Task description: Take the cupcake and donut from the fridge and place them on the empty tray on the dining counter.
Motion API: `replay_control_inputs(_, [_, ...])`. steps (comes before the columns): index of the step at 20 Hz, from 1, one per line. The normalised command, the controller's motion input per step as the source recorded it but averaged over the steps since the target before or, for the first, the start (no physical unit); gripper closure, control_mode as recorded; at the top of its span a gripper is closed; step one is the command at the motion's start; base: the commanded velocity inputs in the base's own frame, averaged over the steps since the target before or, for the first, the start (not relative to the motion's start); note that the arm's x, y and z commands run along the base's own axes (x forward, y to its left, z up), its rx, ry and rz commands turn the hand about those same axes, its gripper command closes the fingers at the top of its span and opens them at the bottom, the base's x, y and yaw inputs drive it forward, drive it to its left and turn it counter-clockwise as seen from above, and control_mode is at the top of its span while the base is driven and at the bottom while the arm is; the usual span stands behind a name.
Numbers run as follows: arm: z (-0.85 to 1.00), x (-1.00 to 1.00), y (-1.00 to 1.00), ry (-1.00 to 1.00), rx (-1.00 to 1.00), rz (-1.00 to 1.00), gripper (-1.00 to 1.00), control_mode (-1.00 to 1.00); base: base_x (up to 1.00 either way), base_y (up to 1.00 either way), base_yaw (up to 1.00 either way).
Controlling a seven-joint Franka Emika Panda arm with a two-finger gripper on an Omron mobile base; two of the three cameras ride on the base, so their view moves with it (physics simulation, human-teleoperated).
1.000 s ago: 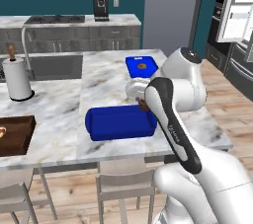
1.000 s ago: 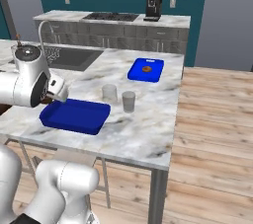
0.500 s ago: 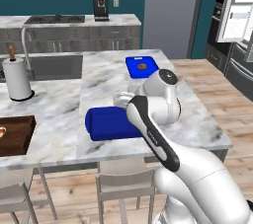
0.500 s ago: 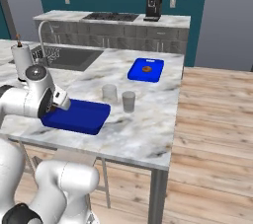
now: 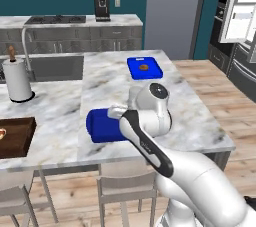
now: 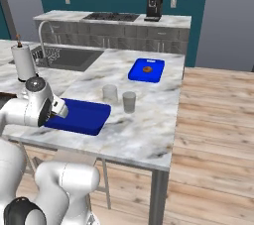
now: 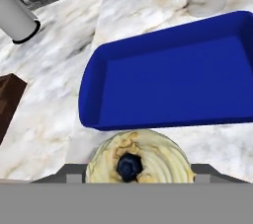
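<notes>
On the marble dining counter point(image 6: 144, 120), the royal-blue tray point(image 7: 173, 75) lies empty; the gripper point(image 7: 129, 178) grasps the tan-topped cupcake point(image 7: 138, 156) beside it, donut remaining.

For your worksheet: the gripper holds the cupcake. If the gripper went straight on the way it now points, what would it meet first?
Probably the tray: in the hand view the gripper, shut on the cupcake, points at its near wall, though depth is unclear.

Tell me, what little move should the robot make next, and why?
Probably ease the claw forward until it hangs over the blue tray. The cupcake sits between its tips, short of the tray's near rim, above bare marble counter, and the tray holds nothing yet.
</notes>
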Motion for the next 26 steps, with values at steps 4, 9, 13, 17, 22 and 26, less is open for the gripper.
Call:
replay_control_inputs(4, [-0.30, 0.24, 0.09, 0.04, 0.00, 0.00, 1.00, -1.00, 0.00, 0.00, 0.00])
replay_control_inputs(9, [-0.20, 0.42, 0.02, 0.05, 0.00, 0.00, 1.00, -1.00, 0.00, 0.00, 0.00])
replay_control_inputs(13, [-0.31, 0.41, 0.12, 0.07, 0.00, 0.00, 1.00, -1.00, 0.00, 0.00, 0.00])
replay_control_inputs(17, [-0.23, 0.39, 0.16, 0.07, 0.00, 0.00, 1.00, -1.00, 0.00, 0.00, 0.00])
replay_control_inputs(22, [-0.18, 0.31, 0.17, 0.07, 0.00, 0.00, 1.00, -1.00, 0.00, 0.00, 0.00])
replay_control_inputs(26, [-0.05, 0.22, 0.17, 0.00, -0.03, 0.00, 1.00, -1.00, 0.00, 0.00, 0.00])
